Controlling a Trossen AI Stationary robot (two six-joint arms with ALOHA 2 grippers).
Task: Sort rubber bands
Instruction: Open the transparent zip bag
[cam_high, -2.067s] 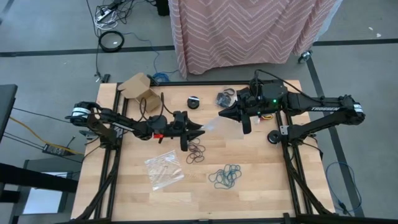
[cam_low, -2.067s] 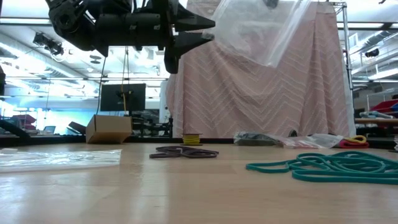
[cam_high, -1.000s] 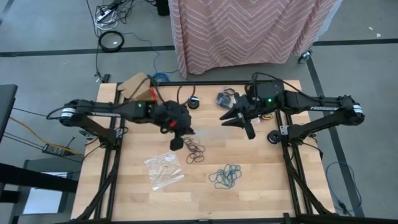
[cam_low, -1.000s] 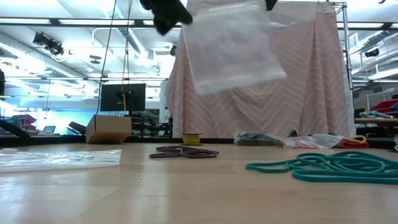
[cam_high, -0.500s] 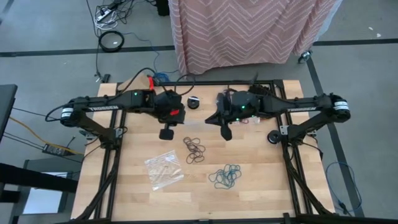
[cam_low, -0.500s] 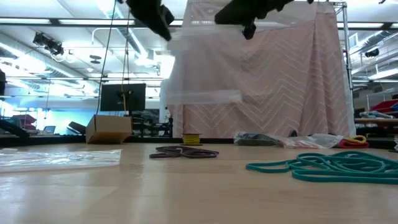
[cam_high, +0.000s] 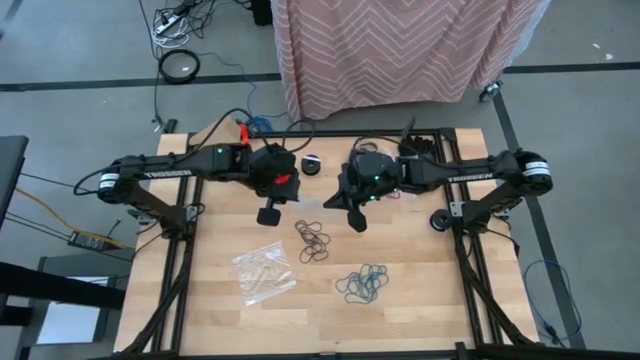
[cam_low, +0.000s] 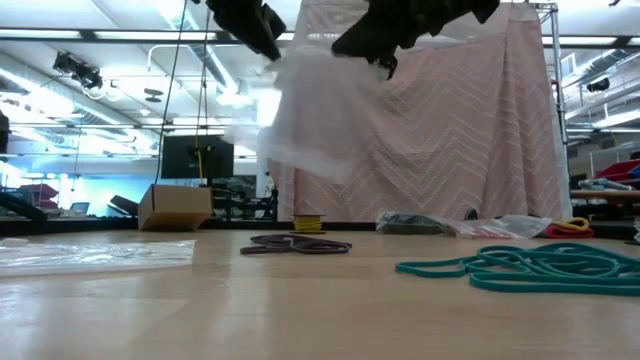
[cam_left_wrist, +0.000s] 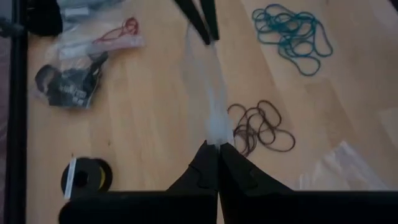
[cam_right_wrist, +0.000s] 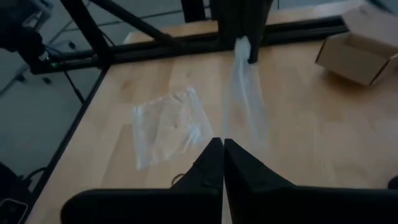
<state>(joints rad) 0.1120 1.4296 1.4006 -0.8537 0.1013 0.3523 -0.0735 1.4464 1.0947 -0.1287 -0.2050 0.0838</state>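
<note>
The right gripper (cam_high: 357, 222) has come down and a little to the left and has just snapped shut on the far edge of the clear bag (cam_low: 310, 120), so the bag is now being stretched in the air between both arms above the middle of the table. The left gripper (cam_high: 268, 214) is keeping its fingers clamped on the other edge, as it was a second ago. In the left wrist view the bag (cam_left_wrist: 211, 93) is running as a thin strip from the left gripper (cam_left_wrist: 217, 149) to the right one's closed fingertips (cam_left_wrist: 202, 28); the right wrist view is showing the same strip (cam_right_wrist: 244, 99) from the other end. With two holds on it, the bag is probably being readied for pulling open so bands can go in; no band has been picked up yet.

The rubber bands are all lying on the table in separate groups. One brown heap (cam_high: 314, 241) is sitting near the middle, under the arms, and one teal heap (cam_high: 362, 283) is lying toward the near edge. Black bands (cam_left_wrist: 65, 87) and red ones (cam_left_wrist: 124, 28) are resting in bags by the far edge. A second clear bag (cam_high: 264, 272) is lying flat toward the near left. One cardboard box (cam_right_wrist: 359, 57) is standing by the far left corner, one small black disc (cam_high: 312, 164) beside it.
</note>
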